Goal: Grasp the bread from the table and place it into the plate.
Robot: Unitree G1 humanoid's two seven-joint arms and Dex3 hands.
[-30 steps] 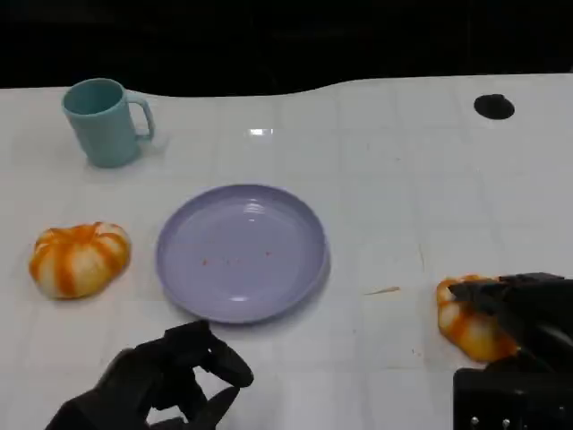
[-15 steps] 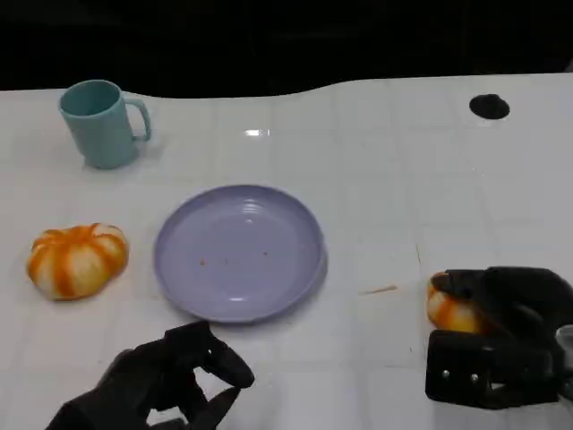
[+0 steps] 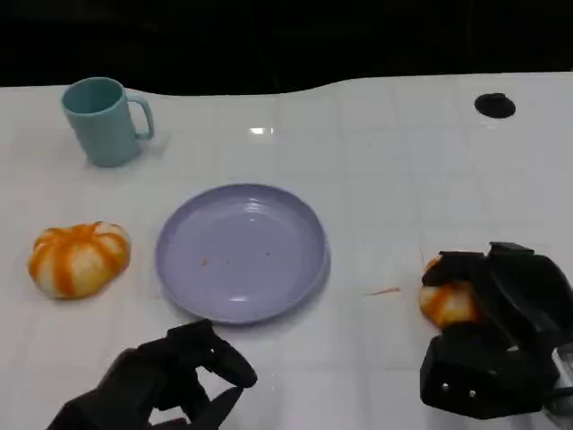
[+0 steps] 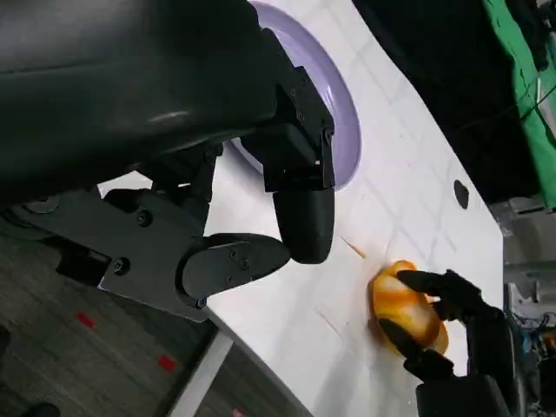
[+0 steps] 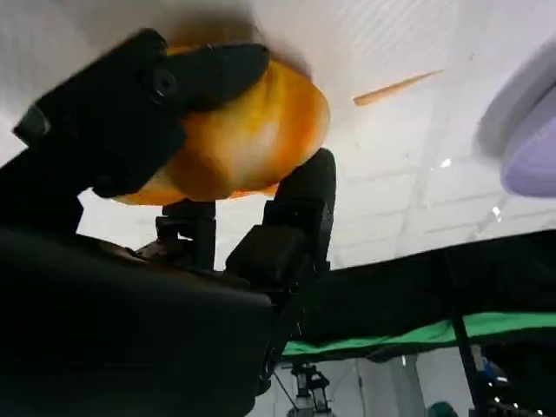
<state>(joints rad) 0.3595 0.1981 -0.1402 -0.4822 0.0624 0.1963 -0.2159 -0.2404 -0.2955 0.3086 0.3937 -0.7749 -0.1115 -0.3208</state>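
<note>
Fingers of the left hand (image 3: 170, 381) are curled in w/ nothing between them, low at the near-left edge of the glossy white tabletop (image 3: 385, 170); the left wrist view shows the same, black fingers (image 4: 300, 208) bent over the table's near edge, holding nothing.

Going left to right across the head view: a round orange-and-white striped bread roll (image 3: 79, 258) sits on the table at far left, apart from the left hand and untouched. Behind it, toward the far edge, stands an upright teal plastic mug (image 3: 101, 122), handle pointing right. Near centre lies the round lavender plate (image 3: 242, 252), shallow, w/ a few small orange specks on its face; it's beside the striped roll but not touching it. Right of the plate, a thin orange sliver (image 3: 383, 291) lies on the table. Then a second orange-and-white bread roll (image 3: 446, 300), well right of the plate, in the right hand (image 3: 501, 309): black fingers wrap over its top and right side. The right wrist view confirms the grip, w/ fingers (image 5: 139, 104) on one side of the roll (image 5: 239, 139) and a thumb on the other. The roll is still resting on the table. At far right, near the back edge, a small black round spot (image 3: 494, 106).
</note>
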